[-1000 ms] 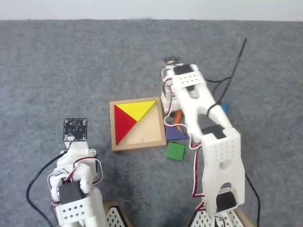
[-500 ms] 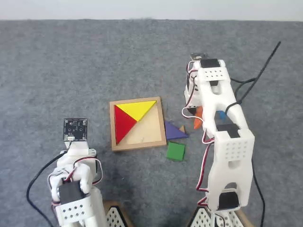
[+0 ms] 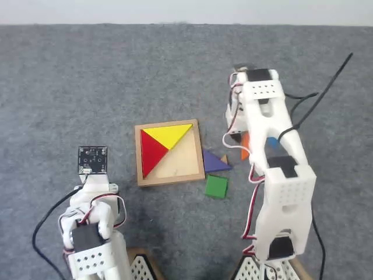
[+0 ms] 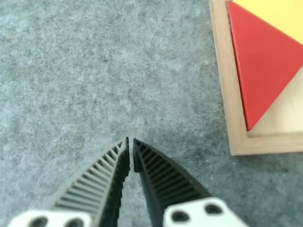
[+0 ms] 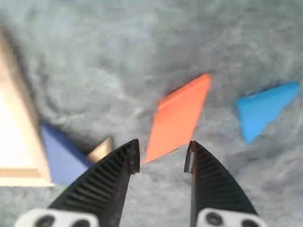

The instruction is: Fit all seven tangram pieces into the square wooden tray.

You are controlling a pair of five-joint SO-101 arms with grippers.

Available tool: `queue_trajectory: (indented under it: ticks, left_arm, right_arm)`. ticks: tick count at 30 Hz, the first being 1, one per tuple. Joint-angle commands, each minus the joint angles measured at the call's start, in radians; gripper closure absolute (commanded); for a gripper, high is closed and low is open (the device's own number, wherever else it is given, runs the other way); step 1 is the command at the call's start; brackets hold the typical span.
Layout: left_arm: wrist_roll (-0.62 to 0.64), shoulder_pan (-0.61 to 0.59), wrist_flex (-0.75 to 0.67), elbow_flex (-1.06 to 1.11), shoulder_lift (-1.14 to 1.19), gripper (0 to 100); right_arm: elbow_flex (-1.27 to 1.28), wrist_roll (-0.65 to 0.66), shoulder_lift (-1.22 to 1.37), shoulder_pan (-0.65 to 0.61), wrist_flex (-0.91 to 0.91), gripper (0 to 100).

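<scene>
The left gripper (image 4: 130,142) sits with its jaws pressed together over the bare grey desk (image 3: 76,87), near the square wooden tray (image 3: 171,178). In the tray lie a red triangle (image 3: 150,153) and a yellow triangle (image 3: 168,134), touching along one edge. Just beside the tray's right rim are a purple triangle (image 3: 213,163), a small tan triangle (image 3: 224,158) and a green square (image 3: 216,186). Farther right, the right gripper (image 5: 161,155) is spread wide and holds nothing — one end of an orange parallelogram (image 5: 177,116) shows between its tips, with a blue triangle (image 5: 262,109) nearby.
</scene>
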Motion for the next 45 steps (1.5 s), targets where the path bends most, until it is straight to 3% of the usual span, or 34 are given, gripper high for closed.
queue_trajectory:
  ticks: [1, 6, 11, 14, 28, 35, 45]
  left_arm:
    - [-0.009, -0.003, 0.005, -0.008, -0.018, 98]
    - [-0.009, -0.003, 0.005, -0.008, -0.018, 98]
    - [-0.009, -0.003, 0.005, -0.008, -0.018, 98]
    - [-0.009, -0.003, 0.005, -0.008, -0.018, 98]
    - [-0.009, -0.003, 0.005, -0.008, -0.018, 98]
    - [-0.009, -0.003, 0.005, -0.008, -0.018, 98]
    - [-0.009, -0.003, 0.005, -0.008, -0.018, 98]
  right_arm:
    - [0.175, -0.003, -0.206, -0.042, -0.125, 82.9]
    - [0.557, 0.028, -0.476, -0.038, -0.395, 88.0]
    - [0.684, 0.069, -0.541, -0.031, -0.437, 76.4]
    - [0.710, 0.087, -0.512, -0.045, -0.438, 72.7]
    - [0.686, 0.149, -0.343, -0.033, -0.547, 72.9]
    - [0.658, 0.147, -0.295, -0.024, -0.542, 85.2]
    - [0.658, 0.146, -0.314, -0.024, -0.526, 85.9]
